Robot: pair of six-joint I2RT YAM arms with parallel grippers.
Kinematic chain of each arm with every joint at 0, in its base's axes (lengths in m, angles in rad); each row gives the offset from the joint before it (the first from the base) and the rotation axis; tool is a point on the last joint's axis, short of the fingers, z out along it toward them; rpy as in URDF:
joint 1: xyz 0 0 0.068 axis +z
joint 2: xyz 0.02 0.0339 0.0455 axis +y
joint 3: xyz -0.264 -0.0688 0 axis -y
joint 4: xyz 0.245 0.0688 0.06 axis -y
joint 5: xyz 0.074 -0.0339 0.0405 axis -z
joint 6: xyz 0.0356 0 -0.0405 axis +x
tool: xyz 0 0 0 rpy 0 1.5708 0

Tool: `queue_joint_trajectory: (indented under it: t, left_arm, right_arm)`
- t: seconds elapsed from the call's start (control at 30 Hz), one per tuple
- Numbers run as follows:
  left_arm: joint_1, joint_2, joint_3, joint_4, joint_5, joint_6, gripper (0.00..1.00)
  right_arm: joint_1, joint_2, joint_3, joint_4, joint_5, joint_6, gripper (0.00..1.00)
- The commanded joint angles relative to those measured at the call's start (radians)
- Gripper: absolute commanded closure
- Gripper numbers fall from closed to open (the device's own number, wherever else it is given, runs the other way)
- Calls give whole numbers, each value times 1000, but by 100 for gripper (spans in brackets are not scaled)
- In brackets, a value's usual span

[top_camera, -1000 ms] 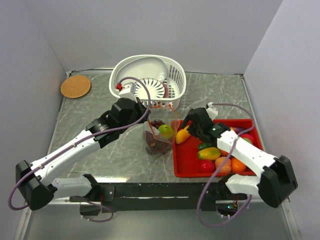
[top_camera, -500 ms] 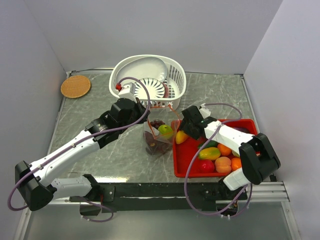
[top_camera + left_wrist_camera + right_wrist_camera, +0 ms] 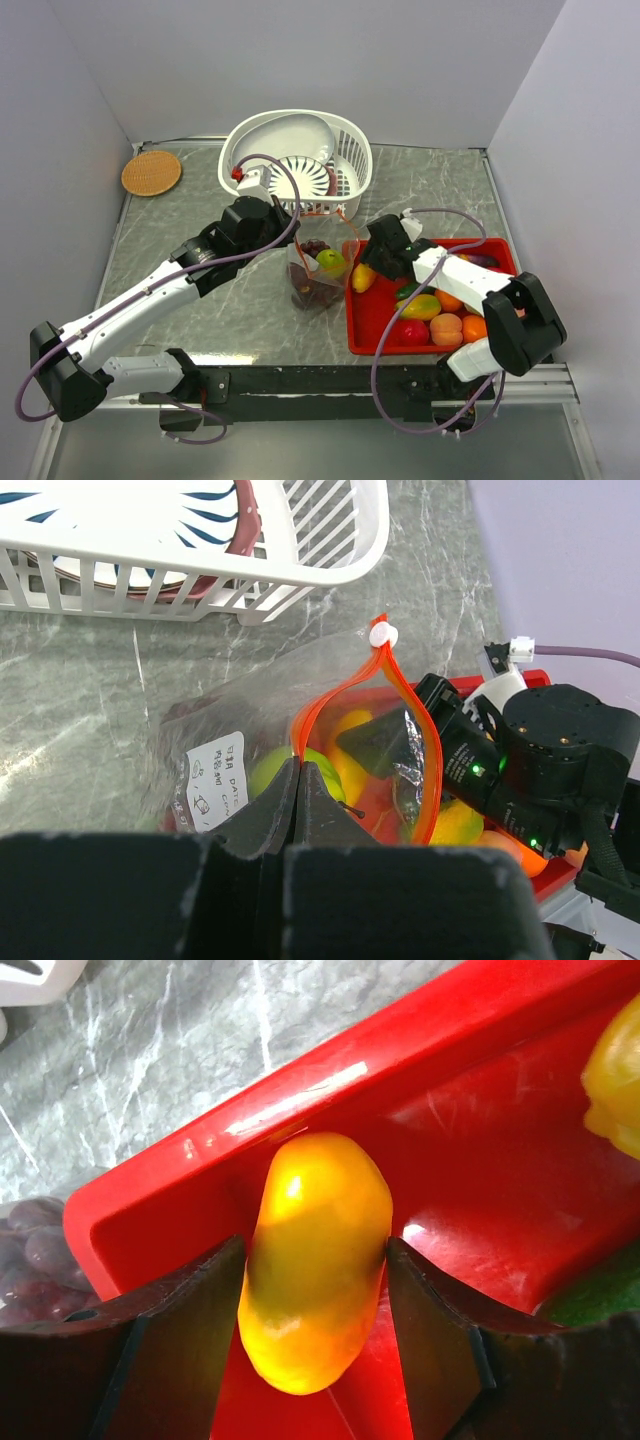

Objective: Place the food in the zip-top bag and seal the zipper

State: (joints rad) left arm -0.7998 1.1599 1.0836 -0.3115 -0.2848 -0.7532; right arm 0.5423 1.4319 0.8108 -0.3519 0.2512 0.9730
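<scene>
Right arm has folded inward; right gripper (image 3: 315, 1252) closes on the fruit (image 3: 318, 1210). The bag (image 3: 220, 720) mouth, pinched by left gripper (image 3: 298, 778), lies just leftward.

Bright, even overhead light, soft shadows on the table (image 3: 150, 225), white glare on the tray (image 3: 300, 1090), basket (image 3: 345, 535) overexposed.

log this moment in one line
left gripper shut on zip-top bag rim | right gripper closing on yellow-orange fruit at red tray edge | zipper open
</scene>
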Motion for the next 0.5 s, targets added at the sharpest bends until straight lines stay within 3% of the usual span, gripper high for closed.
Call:
queue_joint_trajectory:
  t: [0.0,0.07,0.13,0.17,0.27,0.47]
  left_arm:
    - [5,-14,24,37,4,-5,99]
    - [5,-14,25,35,4,-5,99]
    - [5,-14,26,32,1,-3,99]
    - [5,-12,25,32,-1,-3,99]
    - [5,-16,24,34,-1,-3,99]
    - [5,-11,24,37,4,-3,99]
  right_arm:
    - [-5,25,2,48,-15,-22,35]
    - [-5,21,2,44,-13,-23,40]
    - [-5,-10,7,33,2,-33,54]
    - [-7,-25,7,15,13,-36,67]
    - [-5,-100,14,-33,39,-53,81]
    - [-5,-335,44,-162,111,-85,85]
